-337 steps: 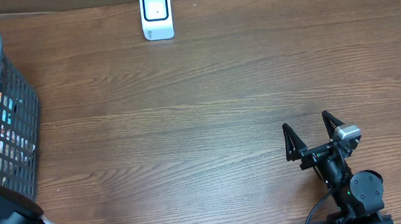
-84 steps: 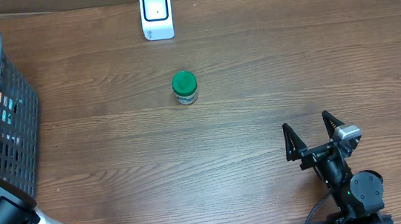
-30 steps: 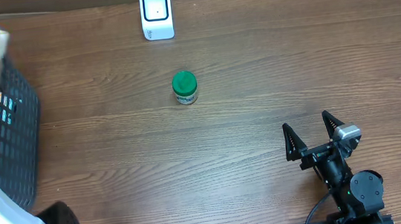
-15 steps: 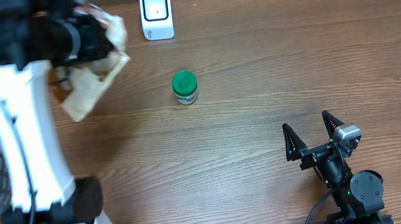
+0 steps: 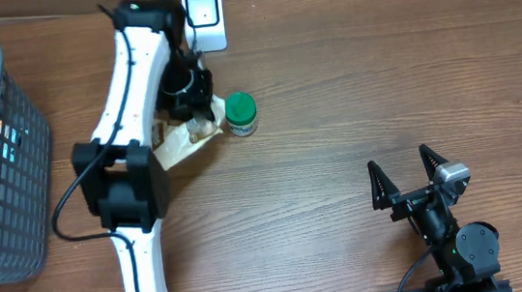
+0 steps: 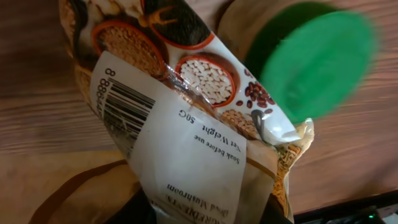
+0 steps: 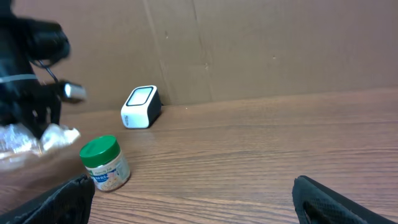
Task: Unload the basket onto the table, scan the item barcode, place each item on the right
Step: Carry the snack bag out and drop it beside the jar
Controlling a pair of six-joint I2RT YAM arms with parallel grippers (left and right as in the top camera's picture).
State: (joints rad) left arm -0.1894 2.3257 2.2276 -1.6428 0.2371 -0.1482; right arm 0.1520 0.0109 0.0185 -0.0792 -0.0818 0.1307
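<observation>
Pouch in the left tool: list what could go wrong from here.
1. The pouch hangs from the left tool right beside the green-lidded jar. A swing toward the scanner could knock the jar over.
2. The barcode faces the wrist camera, and the pouch is crumpled. Unless it is turned flat toward the scanner, it may not read.

A table (image 5: 352,88) of dark brown wood grain fills the scene under even light, and a brown cardboard wall (image 7: 280,43) with vertical seams stands along its far edge.
</observation>
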